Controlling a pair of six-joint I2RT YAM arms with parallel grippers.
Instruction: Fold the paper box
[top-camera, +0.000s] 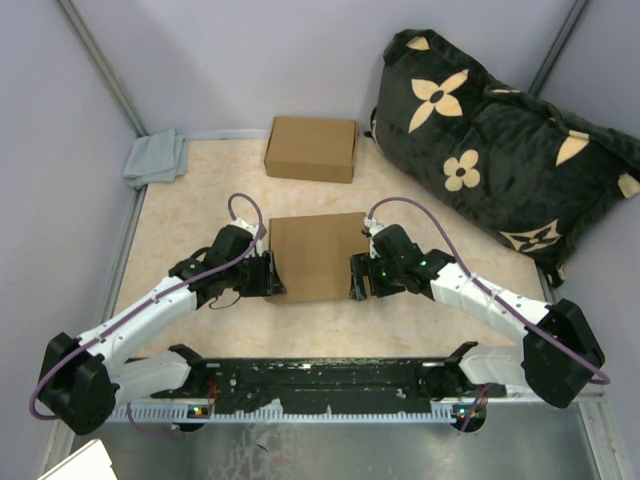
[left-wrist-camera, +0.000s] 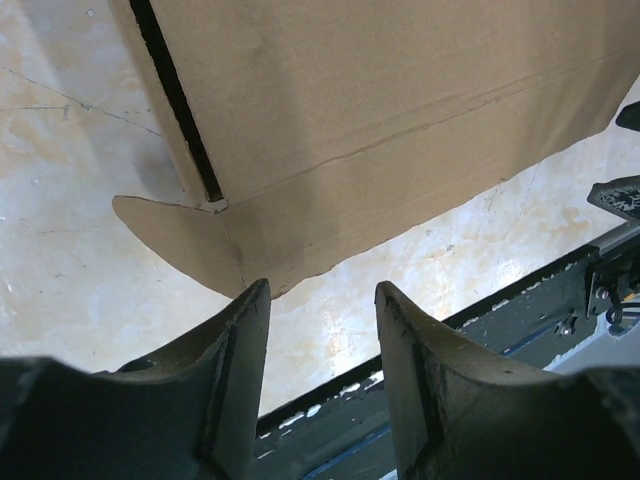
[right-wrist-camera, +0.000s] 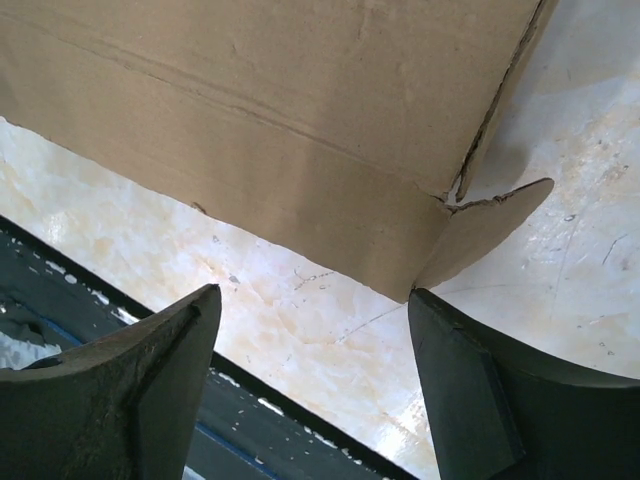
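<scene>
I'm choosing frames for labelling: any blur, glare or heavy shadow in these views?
Top external: even, soft light, the paper box sharp, only faint shadows. Left wrist: the left gripper is dark and slightly soft up close, with glare on the table beneath. Right wrist: paper box creases crisp, the right gripper underexposed.

Your left arm (top-camera: 150, 312) and right arm (top-camera: 480, 295) match: white moulded shells cover the long links, with bulky matte-black housings at the shoulder and wrist joints. A thin purple cable (top-camera: 243, 203) loops along each arm. Small green lights (top-camera: 384, 268) glow on the right wrist. Your left gripper (left-wrist-camera: 320, 300) and right gripper (right-wrist-camera: 315, 305) carry thick, black, grainy wedge-shaped fingers (right-wrist-camera: 470, 390).
</scene>
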